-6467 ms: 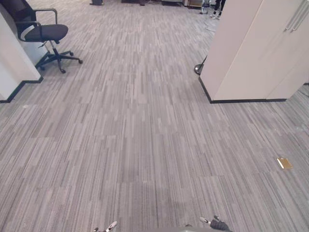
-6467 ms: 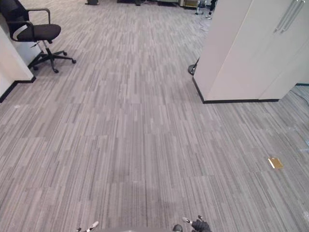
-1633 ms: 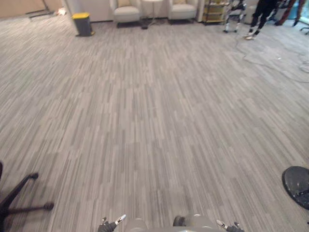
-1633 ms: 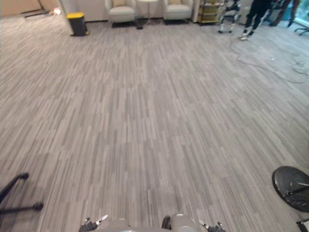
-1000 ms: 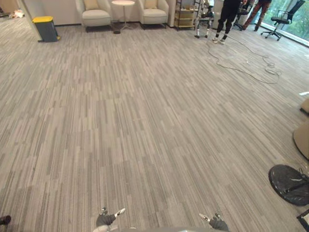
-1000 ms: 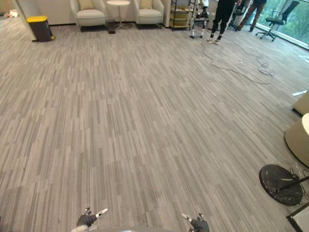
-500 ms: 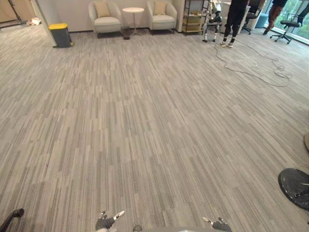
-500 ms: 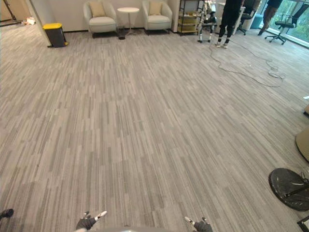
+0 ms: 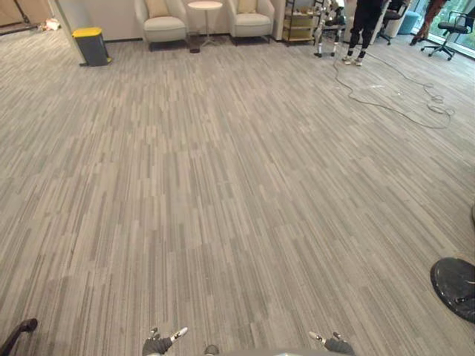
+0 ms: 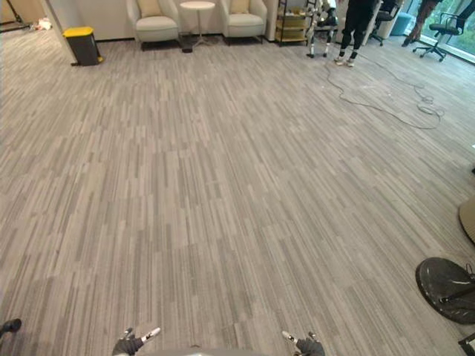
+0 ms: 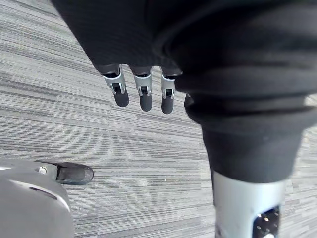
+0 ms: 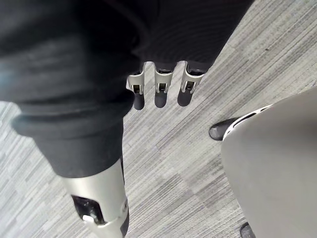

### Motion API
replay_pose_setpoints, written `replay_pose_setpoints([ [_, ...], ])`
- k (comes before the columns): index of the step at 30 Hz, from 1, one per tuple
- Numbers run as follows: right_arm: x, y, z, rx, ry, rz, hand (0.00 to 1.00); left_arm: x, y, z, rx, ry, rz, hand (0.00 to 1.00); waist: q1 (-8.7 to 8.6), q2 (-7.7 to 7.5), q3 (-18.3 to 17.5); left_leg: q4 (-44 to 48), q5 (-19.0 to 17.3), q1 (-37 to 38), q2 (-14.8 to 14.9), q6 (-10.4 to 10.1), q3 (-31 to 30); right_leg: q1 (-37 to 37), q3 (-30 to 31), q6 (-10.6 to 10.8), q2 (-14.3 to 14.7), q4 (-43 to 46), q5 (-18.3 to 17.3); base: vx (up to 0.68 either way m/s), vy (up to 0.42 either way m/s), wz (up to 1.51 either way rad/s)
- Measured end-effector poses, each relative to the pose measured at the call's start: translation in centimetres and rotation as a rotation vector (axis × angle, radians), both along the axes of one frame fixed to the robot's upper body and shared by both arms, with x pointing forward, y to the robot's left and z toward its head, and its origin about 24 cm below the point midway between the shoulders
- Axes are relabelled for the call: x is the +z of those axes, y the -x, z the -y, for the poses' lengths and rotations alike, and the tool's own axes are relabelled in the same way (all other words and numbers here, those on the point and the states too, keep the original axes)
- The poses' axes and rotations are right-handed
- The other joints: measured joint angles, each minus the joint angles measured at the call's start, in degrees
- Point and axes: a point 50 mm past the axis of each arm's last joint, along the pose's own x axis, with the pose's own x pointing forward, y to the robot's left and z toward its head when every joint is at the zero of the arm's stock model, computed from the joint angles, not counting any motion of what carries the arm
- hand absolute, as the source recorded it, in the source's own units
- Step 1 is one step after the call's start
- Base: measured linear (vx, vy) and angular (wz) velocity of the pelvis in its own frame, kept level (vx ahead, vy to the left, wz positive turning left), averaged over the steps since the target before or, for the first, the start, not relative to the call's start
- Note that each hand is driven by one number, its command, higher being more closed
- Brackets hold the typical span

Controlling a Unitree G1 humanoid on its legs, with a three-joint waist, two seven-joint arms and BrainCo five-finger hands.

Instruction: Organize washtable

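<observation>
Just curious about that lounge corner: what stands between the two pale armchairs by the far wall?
A small round white table stands between the left armchair and the right armchair, in both eye views.

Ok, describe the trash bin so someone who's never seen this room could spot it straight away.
At the far end of the carpeted floor, two pale armchairs flank a small round table. To their left, standing alone, is the bin. Its dark grey body and bright yellow lid set it apart from the pale seats.
</observation>
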Motion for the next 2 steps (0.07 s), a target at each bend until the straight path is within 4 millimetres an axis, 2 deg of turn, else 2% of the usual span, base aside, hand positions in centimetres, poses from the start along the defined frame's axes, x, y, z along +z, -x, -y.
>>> replay_pose_setpoints([
  [2,0.01,-0.02,0.01,-0.002,0.0,0.002,0.0,-0.03,0.26,-0.02,0.011,0.004,-0.002,0.0,0.02,-0.04,0.0,0.0,0.0,0.0,0.0,0.0,0.0,0.0,-0.2,0.0,0.0,0.0,0.0,-0.02,0.0,-0.01],
])
